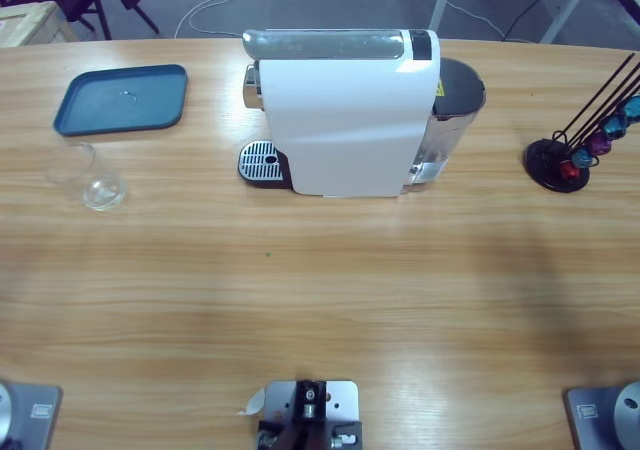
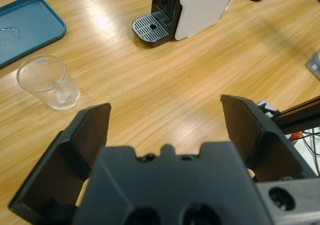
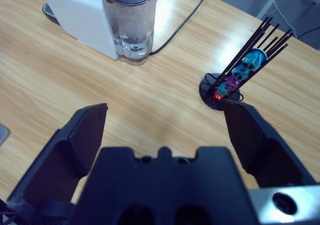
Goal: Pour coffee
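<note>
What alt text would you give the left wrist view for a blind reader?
The left gripper, fingers spread open and empty, hovers over a wooden table. Ahead sit an empty clear glass, the corner of a blue tray and a white coffee machine with its drip grate.

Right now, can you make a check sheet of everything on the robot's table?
Surface: long light wooden table, bare in front.
Job's things: white box-shaped coffee machine with round grey drip grate and clear water tank; empty clear glass cup, standing apart from the grate.
Clutter: blue rectangular plastic tray; black wire capsule rack with coloured pods.
Grippers: left tool open, empty; right tool open, empty.
Cables: black cord behind the machine.
Surroundings: grey floor, chair legs.
</note>
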